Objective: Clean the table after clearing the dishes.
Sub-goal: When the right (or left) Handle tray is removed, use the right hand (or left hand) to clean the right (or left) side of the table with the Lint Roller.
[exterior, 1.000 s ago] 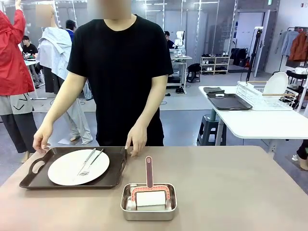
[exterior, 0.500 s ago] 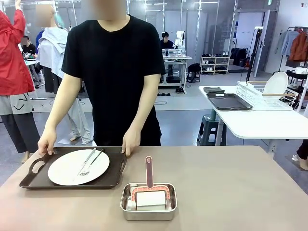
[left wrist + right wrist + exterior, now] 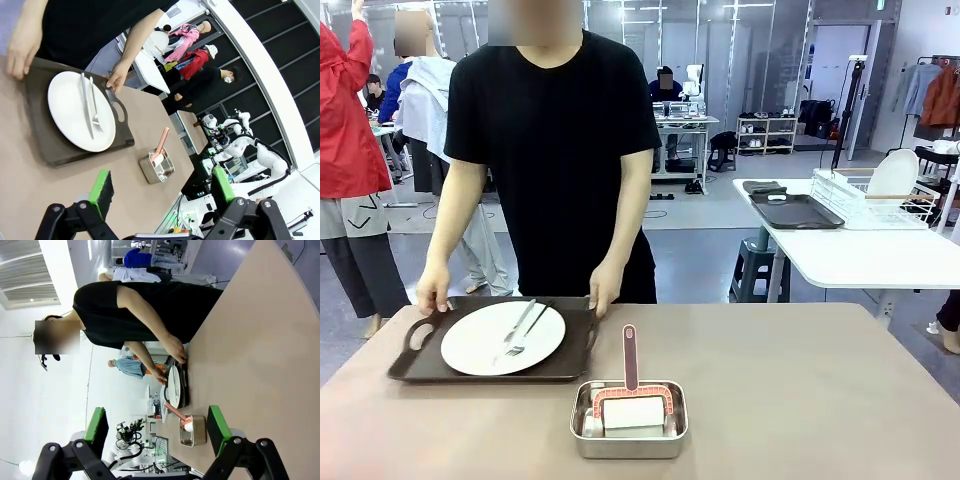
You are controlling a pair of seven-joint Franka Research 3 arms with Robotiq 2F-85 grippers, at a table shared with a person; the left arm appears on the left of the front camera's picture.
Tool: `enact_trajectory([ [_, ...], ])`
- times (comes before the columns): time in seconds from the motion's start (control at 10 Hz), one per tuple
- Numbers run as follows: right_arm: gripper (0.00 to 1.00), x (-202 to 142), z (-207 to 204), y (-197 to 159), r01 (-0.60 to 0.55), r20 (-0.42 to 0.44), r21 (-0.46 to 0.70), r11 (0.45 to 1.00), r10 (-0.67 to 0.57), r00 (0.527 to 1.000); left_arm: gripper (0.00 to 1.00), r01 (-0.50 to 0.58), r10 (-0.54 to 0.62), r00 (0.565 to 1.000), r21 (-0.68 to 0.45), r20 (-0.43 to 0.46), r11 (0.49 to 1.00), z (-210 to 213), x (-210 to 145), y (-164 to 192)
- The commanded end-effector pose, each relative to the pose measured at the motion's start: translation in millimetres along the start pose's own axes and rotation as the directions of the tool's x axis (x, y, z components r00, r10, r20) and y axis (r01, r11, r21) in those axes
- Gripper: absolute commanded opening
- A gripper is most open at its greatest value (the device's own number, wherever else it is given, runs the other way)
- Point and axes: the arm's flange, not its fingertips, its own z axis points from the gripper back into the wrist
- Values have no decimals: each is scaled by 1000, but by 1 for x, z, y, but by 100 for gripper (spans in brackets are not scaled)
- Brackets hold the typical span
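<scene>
A white plate [image 3: 503,338] with a fork and knife [image 3: 523,327] lies on a dark brown tray [image 3: 420,366] at the left of the beige table [image 3: 800,400]. The person's two hands grip the tray's far corners. In the left wrist view my left gripper [image 3: 161,187] hangs open high above the table [image 3: 20,180], well apart from the plate [image 3: 70,115] and tray [image 3: 45,145]. My right gripper [image 3: 157,432] is open too and holds nothing, far from the plate [image 3: 173,385].
A small steel pan [image 3: 628,420] holding a pink-handled lint roller with a white roll sits near the table's front middle, just right of the tray. A white table [image 3: 860,255] at the back right carries a dark tray [image 3: 795,212] and a dish rack [image 3: 875,195]. People stand behind.
The person has closed both hands on the tray's far edge and shifted it, with plate and cutlery, to the right and slightly away from me. The pan has not moved.
</scene>
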Motion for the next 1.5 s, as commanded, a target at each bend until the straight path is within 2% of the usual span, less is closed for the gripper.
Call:
enact_trajectory([
  [0.0,100,-1,4,0,0,-17,1,1000,0,1000,100,3,-3,1000,-1,5,1000,3,0,-2],
  [1.0,100,-1,4,0,0,-17,1,1000,0,1000,100,0,0,1000,0,0,1000,0,0,0],
  [1.1,100,-1,4,0,0,-17,1,1000,0,1000,100,134,-129,984,31,-126,991,-24,16,-17],
  [1.2,100,-1,4,0,0,-17,1,1000,0,1000,100,222,-205,944,39,-260,974,-65,42,-39],
  [1.4,100,-1,4,0,0,-17,1,1000,0,1000,100,336,-295,833,3,-468,942,-155,71,-70],
])
